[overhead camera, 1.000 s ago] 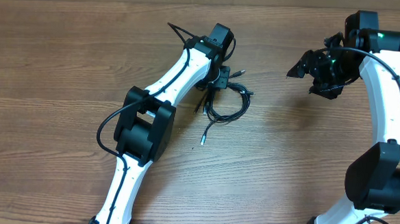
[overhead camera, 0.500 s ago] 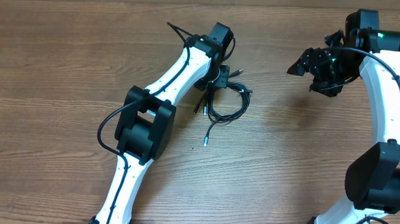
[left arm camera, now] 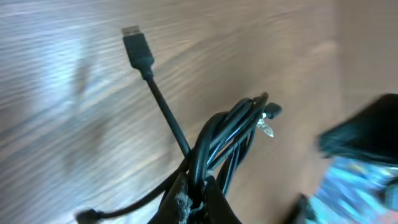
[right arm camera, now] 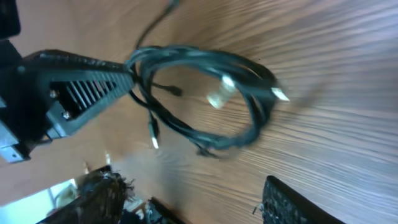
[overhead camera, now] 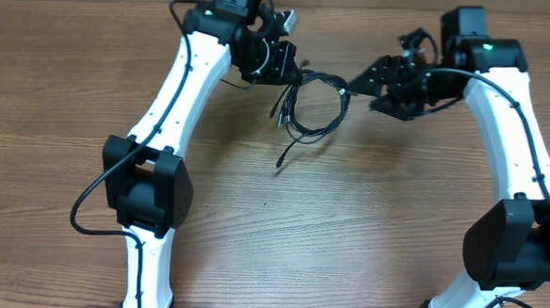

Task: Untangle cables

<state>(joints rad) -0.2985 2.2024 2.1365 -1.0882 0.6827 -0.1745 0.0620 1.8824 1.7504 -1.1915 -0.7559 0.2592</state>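
The cables are a coil of thin black cords with silver-tipped plugs, hanging near the table's far middle. My left gripper is shut on the coil's left side. In the left wrist view my left gripper pinches several strands, and one USB plug sticks out beyond. A loose end trails toward the front. My right gripper is open and empty, just right of the coil. In the right wrist view my right gripper gapes wide below the coil, which the left gripper holds.
The wooden table extends under both arms. The left arm's white links run down the left side, and the right arm's links run down the right side. Thick black arm wires loop beside each arm.
My left arm has swung toward the far edge with the coil in its grip. My right gripper has moved left, close to the coil's right side.
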